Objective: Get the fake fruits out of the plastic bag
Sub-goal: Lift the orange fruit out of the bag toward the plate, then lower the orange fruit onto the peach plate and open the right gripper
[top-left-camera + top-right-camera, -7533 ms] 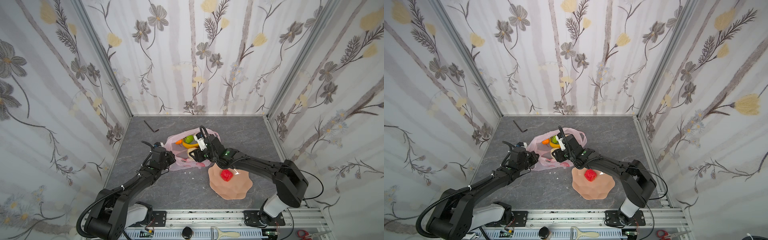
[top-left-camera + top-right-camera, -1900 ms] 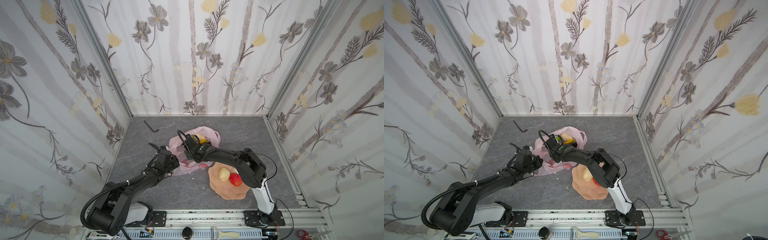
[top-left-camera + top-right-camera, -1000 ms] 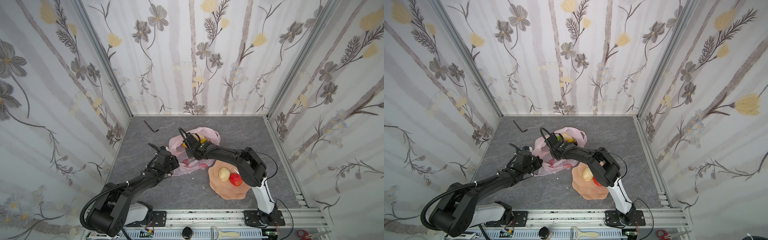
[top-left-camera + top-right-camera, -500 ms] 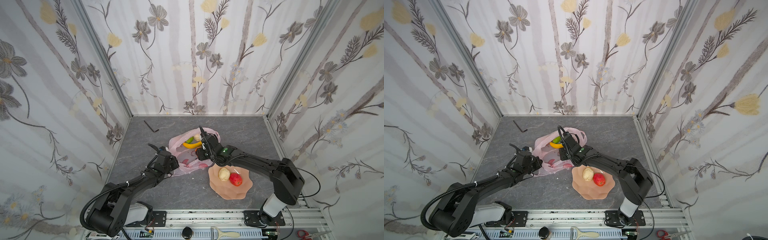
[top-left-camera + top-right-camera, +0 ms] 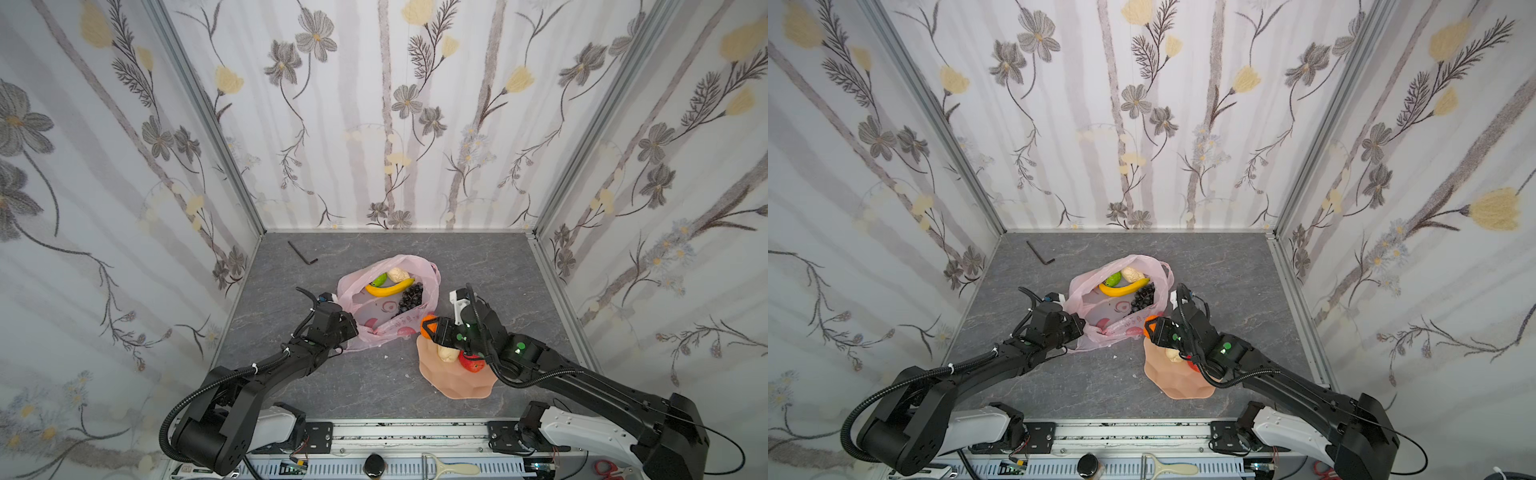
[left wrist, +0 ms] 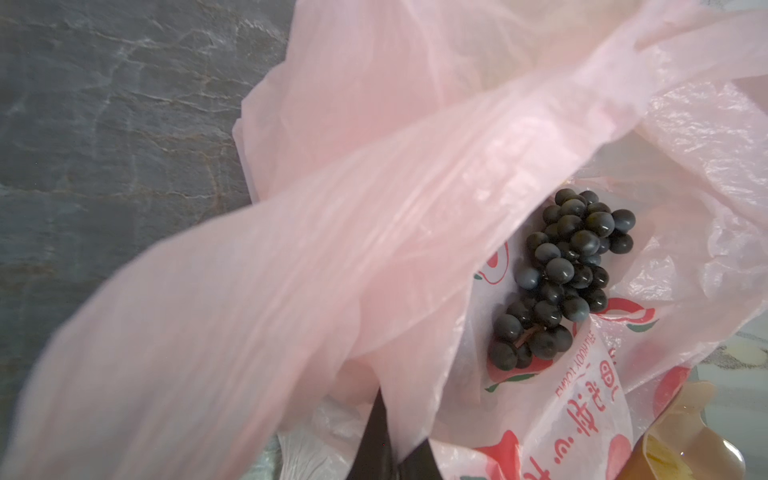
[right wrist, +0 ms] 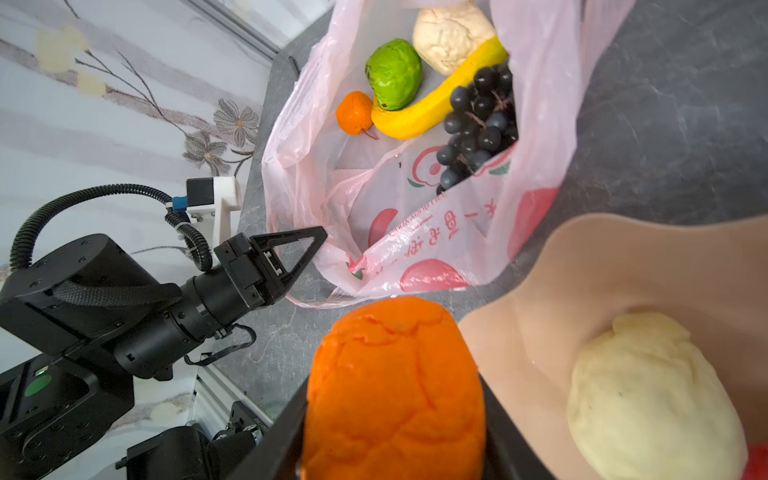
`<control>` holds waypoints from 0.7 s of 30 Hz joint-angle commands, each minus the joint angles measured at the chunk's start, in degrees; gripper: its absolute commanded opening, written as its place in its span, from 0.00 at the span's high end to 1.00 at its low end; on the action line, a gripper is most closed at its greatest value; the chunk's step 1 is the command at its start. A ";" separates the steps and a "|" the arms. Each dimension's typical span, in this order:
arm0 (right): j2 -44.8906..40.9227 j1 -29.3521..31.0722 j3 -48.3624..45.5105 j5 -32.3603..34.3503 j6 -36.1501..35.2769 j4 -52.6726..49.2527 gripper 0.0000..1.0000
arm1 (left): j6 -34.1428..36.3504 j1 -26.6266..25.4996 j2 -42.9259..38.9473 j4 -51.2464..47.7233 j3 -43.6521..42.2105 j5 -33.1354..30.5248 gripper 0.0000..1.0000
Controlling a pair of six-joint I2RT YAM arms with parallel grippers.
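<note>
Two out: beige ball, red fruit in dish.
Right hand: clamped on orange fruit.
Left hand: pinched shut on plastic bag.
Five inside: banana, grapes, others.

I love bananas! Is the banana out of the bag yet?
No, the banana lies inside the plastic bag, against the grape bunch.

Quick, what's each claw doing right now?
Left claw: shut, pinching the edge of the plastic bag.
Right claw: closed on an orange fruit.
</note>
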 commanded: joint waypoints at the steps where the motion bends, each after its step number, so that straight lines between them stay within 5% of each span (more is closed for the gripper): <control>1: -5.66 1.60 -3.94 3.61 12.02 -2.10 0.51 | 0.70 -0.03 -0.13 2.10 0.14 -1.20 1.00; 9: -21.79 5.93 -13.08 10.98 27.75 -7.16 0.55 | 1.38 -0.49 0.76 3.55 -0.02 -1.05 1.00; 21: -25.07 9.49 -20.27 10.34 37.57 -3.80 0.53 | 2.04 -0.55 0.52 4.10 -0.60 -0.95 1.00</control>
